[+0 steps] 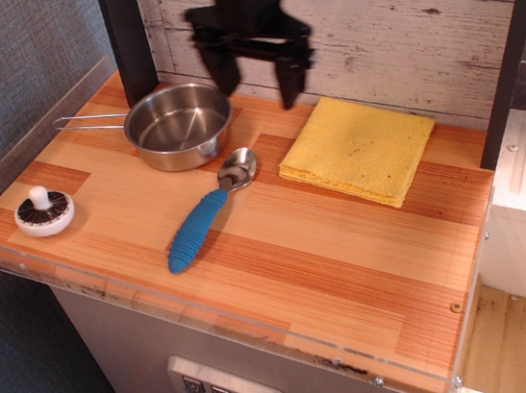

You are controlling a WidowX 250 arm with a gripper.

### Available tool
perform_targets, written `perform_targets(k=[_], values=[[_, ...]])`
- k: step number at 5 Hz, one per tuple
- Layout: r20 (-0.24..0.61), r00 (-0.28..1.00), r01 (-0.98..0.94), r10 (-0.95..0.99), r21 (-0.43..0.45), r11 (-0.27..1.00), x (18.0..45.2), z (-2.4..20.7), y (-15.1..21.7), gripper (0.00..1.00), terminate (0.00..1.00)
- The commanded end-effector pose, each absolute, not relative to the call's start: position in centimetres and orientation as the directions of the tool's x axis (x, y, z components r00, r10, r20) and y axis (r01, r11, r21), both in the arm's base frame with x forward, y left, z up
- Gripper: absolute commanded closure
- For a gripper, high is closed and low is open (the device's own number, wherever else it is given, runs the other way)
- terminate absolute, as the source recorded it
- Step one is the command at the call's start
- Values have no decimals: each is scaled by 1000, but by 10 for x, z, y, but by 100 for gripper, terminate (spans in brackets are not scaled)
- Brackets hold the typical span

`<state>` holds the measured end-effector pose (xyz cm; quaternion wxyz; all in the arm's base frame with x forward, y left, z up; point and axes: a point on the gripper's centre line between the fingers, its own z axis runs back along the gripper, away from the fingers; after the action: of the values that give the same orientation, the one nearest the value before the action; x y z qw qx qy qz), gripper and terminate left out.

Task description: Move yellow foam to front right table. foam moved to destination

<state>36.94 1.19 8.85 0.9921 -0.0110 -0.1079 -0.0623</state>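
Note:
The yellow foam is a flat square pad with dark specks, lying at the back right of the striped wooden table. My gripper hangs open and empty above the table's back edge, between the steel pot and the foam, just left of the foam's back corner. Its two dark fingers point down and stand apart. It is blurred from motion.
A spoon with a blue ribbed handle lies in the middle of the table. A white and dark mushroom toy sits at the left edge. The pot's wire handle points left. A clear acrylic rim runs round the table.

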Motion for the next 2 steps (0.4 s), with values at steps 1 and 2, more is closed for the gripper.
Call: perform_targets(k=[1,2], values=[[257,964,65,-63,-2,998,392,89,-18,0,0],[226,974,9,-9,2,1000,393,75,-21,0,0]])
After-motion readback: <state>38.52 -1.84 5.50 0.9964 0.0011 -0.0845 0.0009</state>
